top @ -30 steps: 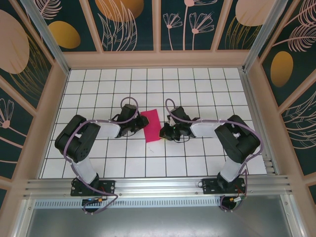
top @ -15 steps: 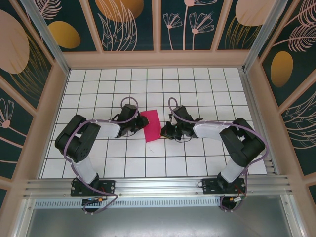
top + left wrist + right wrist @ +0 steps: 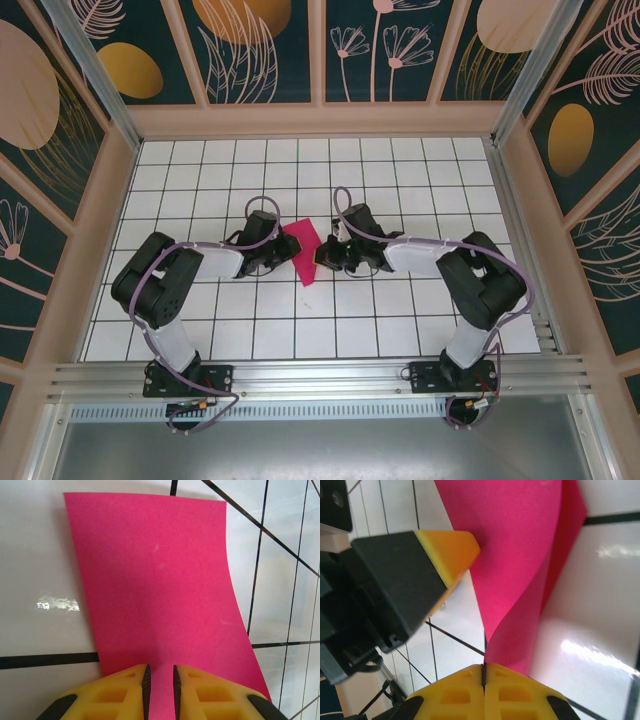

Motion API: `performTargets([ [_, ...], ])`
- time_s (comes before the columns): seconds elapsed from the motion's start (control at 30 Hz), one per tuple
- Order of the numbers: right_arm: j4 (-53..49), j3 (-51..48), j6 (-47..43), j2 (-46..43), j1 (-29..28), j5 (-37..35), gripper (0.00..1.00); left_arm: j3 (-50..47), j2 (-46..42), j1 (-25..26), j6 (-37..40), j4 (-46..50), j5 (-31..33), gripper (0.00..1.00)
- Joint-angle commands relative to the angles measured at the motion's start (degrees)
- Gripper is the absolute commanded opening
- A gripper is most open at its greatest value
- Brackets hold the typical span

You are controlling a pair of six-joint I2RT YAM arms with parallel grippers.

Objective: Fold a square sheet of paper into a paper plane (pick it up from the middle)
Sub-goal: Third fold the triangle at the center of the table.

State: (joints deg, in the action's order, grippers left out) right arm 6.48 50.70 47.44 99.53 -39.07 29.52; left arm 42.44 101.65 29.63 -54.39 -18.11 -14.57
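One sheet (image 3: pixel 160 580), one left claw (image 3: pixel 160 679), one right claw (image 3: pixel 483 672)

Lab robot cell: aluminium frame (image 3: pixel 320 378), grid tabletop (image 3: pixel 380 330).

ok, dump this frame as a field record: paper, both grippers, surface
object: rectangular sheet of magenta-pink paper, no plane shape yet
paper state: one edge raised and curling over, the rest flat on the white grid-tiled table
left gripper: jaws a narrow gap apart, tips at the paper's flat edge; contact unclear
right gripper: shut on the raised paper edge
layout: paper lies mid-table between the two grippers
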Motion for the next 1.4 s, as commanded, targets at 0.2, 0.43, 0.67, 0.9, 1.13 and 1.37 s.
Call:
performTargets([
  [0.2,3.7,4.0,-0.3,5.1,-0.5,0.5,0.02,2.9,0.0,-0.1,2.3,3.3,-1.3,0.23],
  [0.43,3.9,4.7,0.0,6.8,-0.6,-1.3,0.02,3.9,-1.8,-0.7,3.2,4.3,0.0,0.24],
  [0.67,2.9,4.7,-0.1,6.7,-0.6,-1.9,0.02,5.7,-0.2,-2.5,5.8,6.8,3.2,0.25],
  [0.9,5.2,3.9,0.6,6.7,-0.6,-1.4,0.02,6.1,3.2,-2.6,6.0,6.8,2.9,0.23],
  [1.13,7.9,4.0,1.8,7.4,-0.6,-1.3,0.02,6.2,4.7,-2.6,6.1,7.1,2.6,0.22],
  [1.37,8.6,4.9,2.0,9.4,-0.6,-1.0,0.02,6.2,4.8,-2.6,6.2,7.5,2.6,0.22],
])
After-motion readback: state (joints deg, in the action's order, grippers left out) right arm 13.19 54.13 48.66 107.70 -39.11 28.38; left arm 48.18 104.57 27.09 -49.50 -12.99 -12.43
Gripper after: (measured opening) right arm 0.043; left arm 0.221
